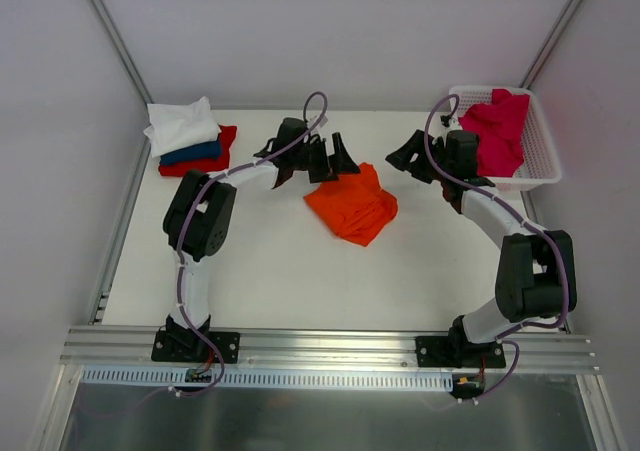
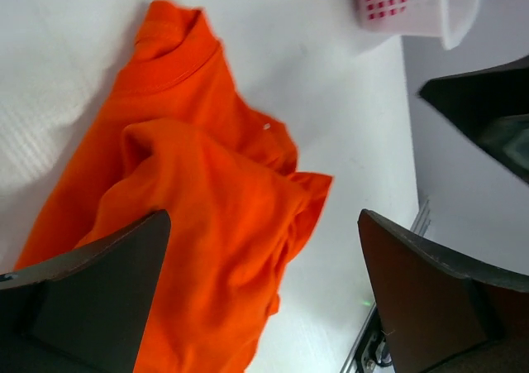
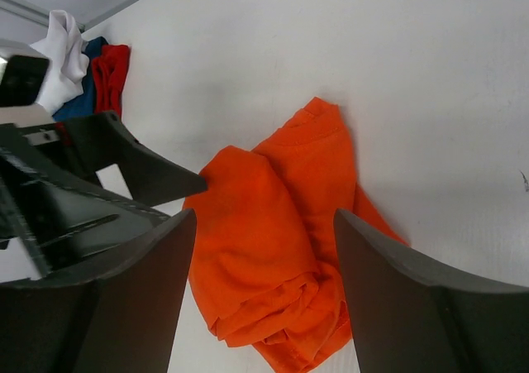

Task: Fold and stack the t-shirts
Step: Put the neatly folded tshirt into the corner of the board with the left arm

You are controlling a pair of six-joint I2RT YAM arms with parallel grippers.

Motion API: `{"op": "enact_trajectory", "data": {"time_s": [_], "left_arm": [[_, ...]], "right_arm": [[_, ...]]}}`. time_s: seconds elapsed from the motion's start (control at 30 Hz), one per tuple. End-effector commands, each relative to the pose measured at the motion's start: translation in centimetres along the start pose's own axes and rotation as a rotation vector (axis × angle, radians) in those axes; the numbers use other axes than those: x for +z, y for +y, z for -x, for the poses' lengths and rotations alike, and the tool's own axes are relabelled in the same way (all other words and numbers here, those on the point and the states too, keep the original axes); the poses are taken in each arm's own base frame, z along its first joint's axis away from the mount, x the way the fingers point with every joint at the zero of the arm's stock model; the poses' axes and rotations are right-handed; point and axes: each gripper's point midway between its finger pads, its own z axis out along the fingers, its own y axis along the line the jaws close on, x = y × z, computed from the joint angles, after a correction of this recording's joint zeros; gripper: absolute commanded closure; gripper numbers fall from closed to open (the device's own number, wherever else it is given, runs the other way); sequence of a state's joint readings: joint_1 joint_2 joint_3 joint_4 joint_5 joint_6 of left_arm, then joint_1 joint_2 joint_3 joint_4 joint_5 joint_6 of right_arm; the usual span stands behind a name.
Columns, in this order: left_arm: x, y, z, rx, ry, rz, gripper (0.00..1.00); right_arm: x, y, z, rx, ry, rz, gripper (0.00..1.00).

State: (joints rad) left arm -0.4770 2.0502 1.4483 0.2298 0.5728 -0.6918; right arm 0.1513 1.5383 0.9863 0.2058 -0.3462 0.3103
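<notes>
From above, we see the orange t-shirt loosely bunched mid-table, between our left gripper and right gripper. The stack of folded t-shirts sits far left. In the left wrist view, our jaws stand wide and empty over the cloth. In the right wrist view, those jaws also gape, holding nothing. We judge the fold rough: each gripper should pinch an outer edge, not the bunched middle, then flatten.

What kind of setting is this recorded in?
Probably a robot lab cell: a white table, blank white wall panels around it, and an aluminium mounting rail along its near edge.
</notes>
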Motion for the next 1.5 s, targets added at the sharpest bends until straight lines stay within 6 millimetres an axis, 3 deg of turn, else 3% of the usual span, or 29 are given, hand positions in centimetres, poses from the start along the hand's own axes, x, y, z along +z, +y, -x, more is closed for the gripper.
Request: {"op": "enact_trajectory", "data": {"time_s": [0.0, 0.27, 0.57, 0.7, 1.0, 1.27, 1.47], "left_arm": [[0.1, 2.4, -1.4, -0.017, 0.048, 0.037, 0.01], [-2.4, 7.9, -1.4, -0.073, 0.055, 0.108, 0.01], [-5.9, 8.7, 0.0, -0.046, 0.012, 0.132, 0.01], [-5.0, 10.1, -0.9, -0.092, 0.065, 0.102, 0.01], [-3.3, 10.4, -1.1, -0.116, 0.104, 0.049, 0.01], [-1.5, 9.4, -2.3, -0.142, 0.174, -0.039, 0.01], [0.0, 8.1, -4.5, -0.127, 0.226, -0.07, 0.01]], "right_arm": [[-0.4, 1.4, 0.9, -0.019, -0.035, 0.049, 0.29], [-0.6, 1.7, 1.0, -0.016, -0.039, 0.059, 0.29], [-0.3, 1.7, 0.7, -0.003, -0.036, 0.066, 0.29], [-0.3, 2.0, 0.8, -0.007, -0.039, 0.071, 0.29], [-0.6, 2.3, 1.1, -0.012, -0.048, 0.072, 0.29], [-0.9, 2.5, 1.5, -0.02, -0.058, 0.071, 0.29], [-0.9, 2.5, 1.6, -0.022, -0.06, 0.069, 0.29]]}}
